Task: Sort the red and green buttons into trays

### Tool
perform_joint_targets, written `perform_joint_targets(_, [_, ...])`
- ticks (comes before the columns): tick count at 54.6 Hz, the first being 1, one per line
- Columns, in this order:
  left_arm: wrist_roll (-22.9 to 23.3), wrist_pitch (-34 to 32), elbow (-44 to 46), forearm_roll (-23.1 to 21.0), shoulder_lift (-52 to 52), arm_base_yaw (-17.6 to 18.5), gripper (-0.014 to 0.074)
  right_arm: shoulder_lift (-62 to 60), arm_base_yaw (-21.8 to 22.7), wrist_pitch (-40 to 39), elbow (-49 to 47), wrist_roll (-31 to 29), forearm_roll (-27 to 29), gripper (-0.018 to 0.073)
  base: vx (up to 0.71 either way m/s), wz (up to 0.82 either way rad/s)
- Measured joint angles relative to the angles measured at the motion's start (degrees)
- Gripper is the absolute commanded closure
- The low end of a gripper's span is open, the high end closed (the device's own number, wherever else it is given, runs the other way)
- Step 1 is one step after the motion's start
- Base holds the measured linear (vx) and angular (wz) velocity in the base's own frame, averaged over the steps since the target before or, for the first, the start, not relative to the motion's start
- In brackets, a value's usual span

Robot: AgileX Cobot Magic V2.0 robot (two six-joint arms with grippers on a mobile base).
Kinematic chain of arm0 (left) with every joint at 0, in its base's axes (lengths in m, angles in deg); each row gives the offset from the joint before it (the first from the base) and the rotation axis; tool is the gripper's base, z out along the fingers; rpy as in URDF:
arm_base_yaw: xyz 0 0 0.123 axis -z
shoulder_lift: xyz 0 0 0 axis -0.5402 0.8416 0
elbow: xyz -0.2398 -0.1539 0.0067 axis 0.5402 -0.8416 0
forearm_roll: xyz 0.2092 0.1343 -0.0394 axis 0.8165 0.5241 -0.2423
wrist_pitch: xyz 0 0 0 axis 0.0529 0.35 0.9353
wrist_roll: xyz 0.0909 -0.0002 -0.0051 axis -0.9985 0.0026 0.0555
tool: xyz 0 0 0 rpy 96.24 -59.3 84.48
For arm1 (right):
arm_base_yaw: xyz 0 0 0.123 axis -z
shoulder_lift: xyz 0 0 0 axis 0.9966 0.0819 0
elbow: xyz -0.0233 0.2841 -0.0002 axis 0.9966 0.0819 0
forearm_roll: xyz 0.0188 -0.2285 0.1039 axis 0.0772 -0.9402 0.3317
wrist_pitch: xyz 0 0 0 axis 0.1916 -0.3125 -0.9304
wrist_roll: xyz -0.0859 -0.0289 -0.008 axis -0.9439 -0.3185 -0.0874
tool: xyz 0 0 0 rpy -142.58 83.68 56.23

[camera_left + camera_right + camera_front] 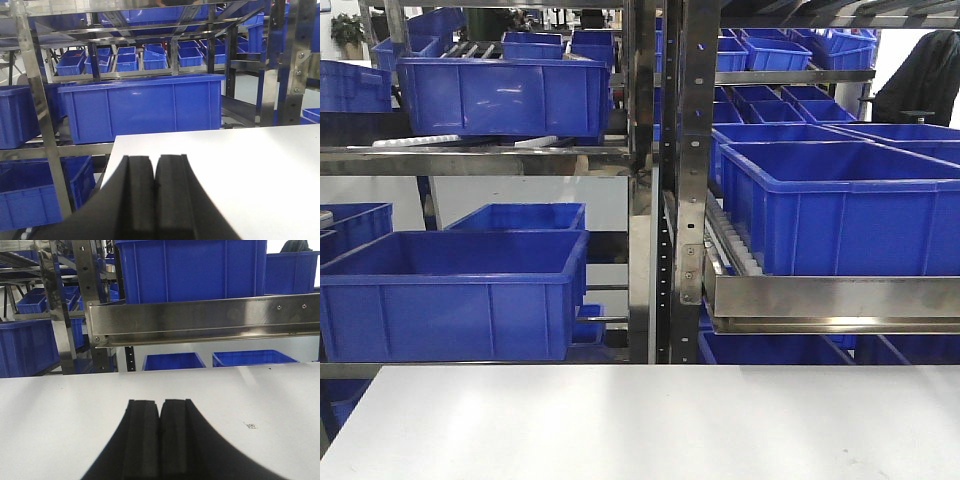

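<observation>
No button and no red or green tray shows in any view. My left gripper (155, 161) is shut with nothing between its black pads, and sits low over the white table (250, 170) back from its far left corner. My right gripper (159, 404) is also shut and empty, low over the white table (60, 415), facing the rack. Neither gripper shows in the front view, where only the bare white table (640, 420) lies in the foreground.
A steel rack (655, 180) stands behind the table with several deep blue crates (450, 290) on its shelves. A steel shelf rail (205, 320) juts out at the right. A small printed mark (251, 426) lies on the table.
</observation>
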Motion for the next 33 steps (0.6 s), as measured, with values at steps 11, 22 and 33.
perform_joint_targets(11, [0.0,0.0,0.0,0.0,0.0,0.0,0.0602,0.0,0.0,0.0,0.0,0.0,0.0,0.0568,0.0,0.0])
perform_joint_targets(22, [0.0,0.0,0.0,0.0,0.0,0.0,0.0602,0.0,0.0,0.0,0.0,0.0,0.0,0.0568,0.0,0.0])
perform_joint_targets(33, [0.0,0.0,0.0,0.0,0.0,0.0,0.0602,0.0,0.0,0.0,0.0,0.0,0.0,0.0568,0.0,0.0])
